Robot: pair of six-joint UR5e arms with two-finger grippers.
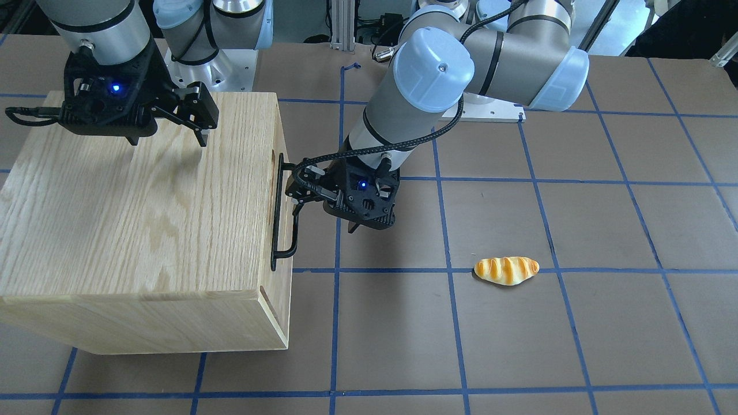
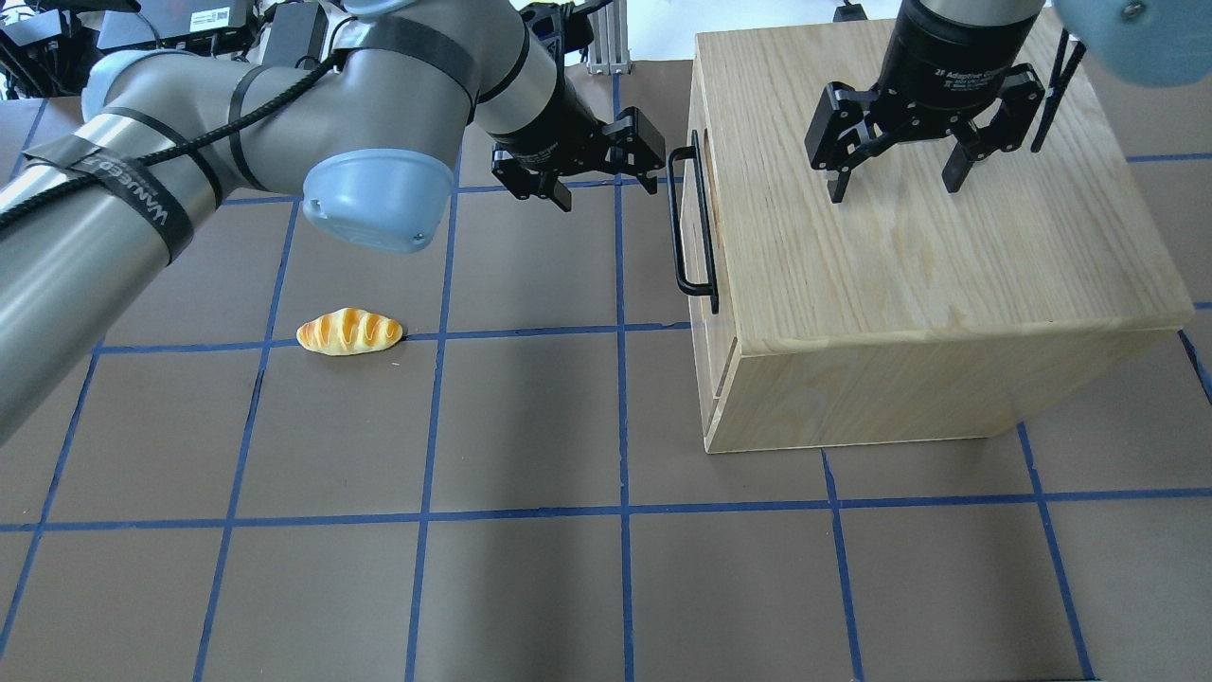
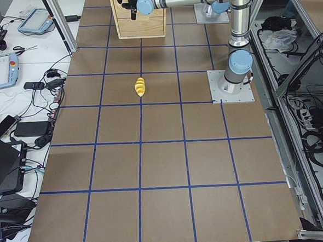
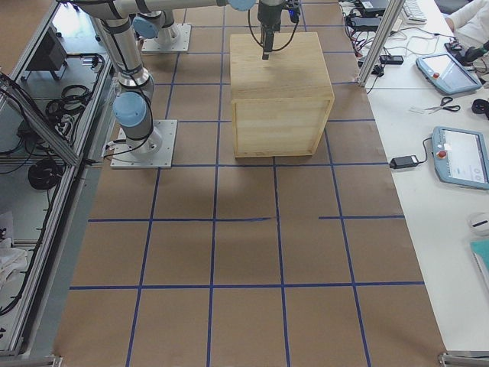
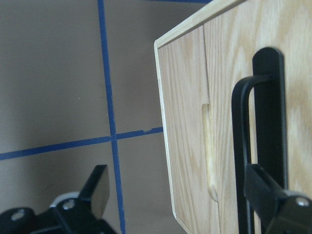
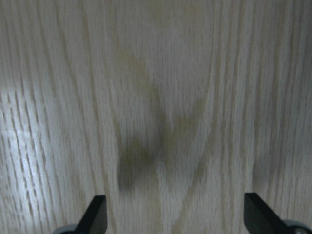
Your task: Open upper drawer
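The upper drawer (image 5: pixel 226 73) has a light oak front and sits flush in the oak cabinet (image 2: pixel 909 265). Its long black bar handle (image 2: pixel 694 227) (image 1: pixel 281 213) (image 5: pixel 267 112) faces my left arm. My left gripper (image 2: pixel 609 192) (image 1: pixel 297 193) (image 5: pixel 185 195) is open and empty, close beside the handle and level with its far part. In the left wrist view one finger (image 5: pixel 275 195) overlaps the bar. My right gripper (image 2: pixel 895 188) (image 1: pixel 168 140) (image 6: pixel 176 217) is open and empty, hovering just above the cabinet top.
A toy bread roll (image 2: pixel 348 332) (image 1: pixel 506 270) lies on the brown table with blue tape lines (image 2: pixel 530 426), away from the cabinet. The cabinet also shows in the side views (image 3: pixel 139 21) (image 4: pixel 279 84).
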